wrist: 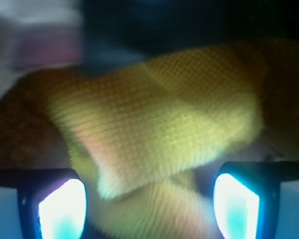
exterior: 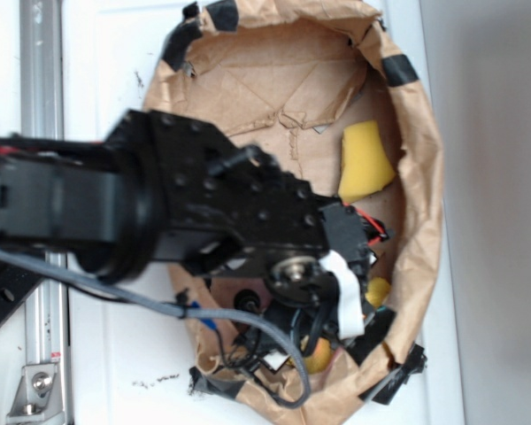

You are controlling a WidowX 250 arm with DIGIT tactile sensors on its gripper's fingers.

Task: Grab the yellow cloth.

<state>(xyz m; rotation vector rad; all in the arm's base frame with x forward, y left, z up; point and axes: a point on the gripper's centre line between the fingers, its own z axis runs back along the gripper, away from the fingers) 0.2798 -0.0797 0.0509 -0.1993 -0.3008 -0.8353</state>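
The yellow cloth (wrist: 159, 124) fills the middle of the wrist view, a nubby folded rag lying on brown paper. My gripper (wrist: 149, 209) is right over it, jaws wide apart, with a fold of the cloth lying between the two fingertips (wrist: 62, 209). A small gap shows beside the right finger. In the exterior view my arm (exterior: 203, 204) reaches down into the near end of the paper bowl and hides the jaws. Only small yellow patches (exterior: 319, 356) show beside the wrist, and I cannot tell if they are cloth.
A brown paper bowl (exterior: 420, 177) with black tape on its rim holds everything. A smooth pale-yellow sponge wedge (exterior: 365, 159) lies at its far right. Grey cables (exterior: 248, 323) hang from my wrist. White tabletop and a metal rail (exterior: 42, 80) lie to the left.
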